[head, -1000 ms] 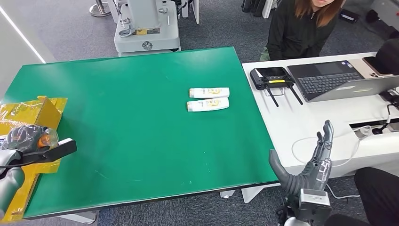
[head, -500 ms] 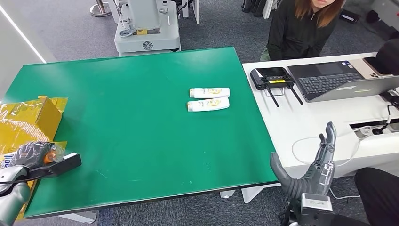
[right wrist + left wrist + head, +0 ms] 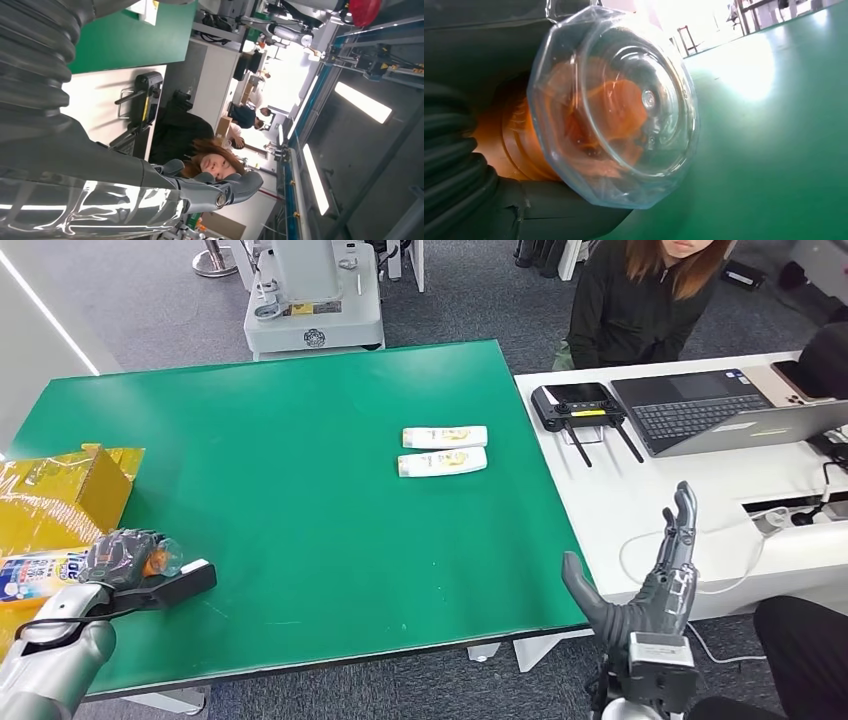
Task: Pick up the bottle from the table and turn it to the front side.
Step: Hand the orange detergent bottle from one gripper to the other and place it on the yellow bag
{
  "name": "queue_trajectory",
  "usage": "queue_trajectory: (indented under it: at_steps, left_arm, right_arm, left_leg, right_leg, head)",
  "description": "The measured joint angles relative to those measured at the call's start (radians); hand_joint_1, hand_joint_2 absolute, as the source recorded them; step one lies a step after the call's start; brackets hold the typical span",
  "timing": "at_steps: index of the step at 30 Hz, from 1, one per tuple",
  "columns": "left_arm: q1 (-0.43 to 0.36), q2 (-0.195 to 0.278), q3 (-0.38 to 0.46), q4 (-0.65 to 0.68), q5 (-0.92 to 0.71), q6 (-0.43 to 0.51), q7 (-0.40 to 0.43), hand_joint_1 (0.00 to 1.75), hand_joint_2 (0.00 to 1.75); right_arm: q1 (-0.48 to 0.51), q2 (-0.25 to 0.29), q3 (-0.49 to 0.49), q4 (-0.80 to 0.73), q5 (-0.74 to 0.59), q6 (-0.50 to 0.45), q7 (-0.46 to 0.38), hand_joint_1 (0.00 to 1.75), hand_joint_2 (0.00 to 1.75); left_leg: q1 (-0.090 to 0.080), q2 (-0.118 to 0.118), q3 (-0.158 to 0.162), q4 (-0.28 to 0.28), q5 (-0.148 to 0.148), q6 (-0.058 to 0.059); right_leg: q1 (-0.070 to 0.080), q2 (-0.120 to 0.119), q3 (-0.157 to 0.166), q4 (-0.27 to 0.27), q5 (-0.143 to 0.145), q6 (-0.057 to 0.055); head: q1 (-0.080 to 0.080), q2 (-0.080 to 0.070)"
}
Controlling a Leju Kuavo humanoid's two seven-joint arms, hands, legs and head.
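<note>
Left robot hand: the left robot hand [image 3: 120,558] is wrapped tight around an orange bottle [image 3: 160,558] with a clear cap. It is over the near left edge of the green counter [image 3: 300,500].
Bottle: up close in the left wrist view, the bottle's round clear end [image 3: 624,107] faces out, with dark fingers [image 3: 454,165] pressed on its side.
What changed on the left: a second ago this robot hand was farther left, over the yellow box [image 3: 55,505]. Now it has come in toward the middle and lower down, and it is beside the box.
Right robot hand: the right robot hand [image 3: 650,585] is held up off the right edge of the counter, fingers straight and spread, thumb out, holding nothing.
What changed on the right: it has shifted a little left and turned a bit.
Other things: two white bottles [image 3: 443,450] lie side by side on the counter, same spot as before. A person [image 3: 645,295] sits behind the white desk [image 3: 620,500] with a laptop [image 3: 720,410].
</note>
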Motion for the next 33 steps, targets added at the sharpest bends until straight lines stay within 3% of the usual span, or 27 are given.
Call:
queue_trajectory:
  at_steps: [4,8,33]
  left_arm:
    - [0.006,-0.011,0.0,0.0,0.001,0.005,-0.008,1.7,1.75]
    - [0.007,-0.018,0.0,0.003,0.002,-0.009,-0.003,0.0,1.75]
    - [0.008,-0.083,0.008,0.026,0.051,0.062,-0.011,0.0,1.75]
  right_arm:
    - [-0.011,-0.002,0.001,0.021,-0.002,0.0,-0.003,0.0,1.75]
    - [-0.019,-0.005,0.001,0.038,-0.006,-0.003,-0.005,0.0,1.75]
    - [-0.055,-0.043,0.029,0.137,-0.043,-0.023,-0.023,0.0,1.75]
  left_leg:
    - [0.0,-0.001,0.0,0.0,0.0,0.0]
    - [0.0,-0.001,0.0,0.0,0.0,-0.001]
    - [0.0,-0.002,0.002,0.0,0.001,-0.001]
  right_leg:
    - [0.0,-0.001,0.0,0.0,0.0,0.0]
    - [0.0,-0.001,0.0,0.001,-0.001,-0.001]
    - [0.0,-0.002,0.002,0.001,0.0,-0.001]
  head:
    - [0.0,0.0]
    - [0.0,0.0]
    - [0.0,0.0]
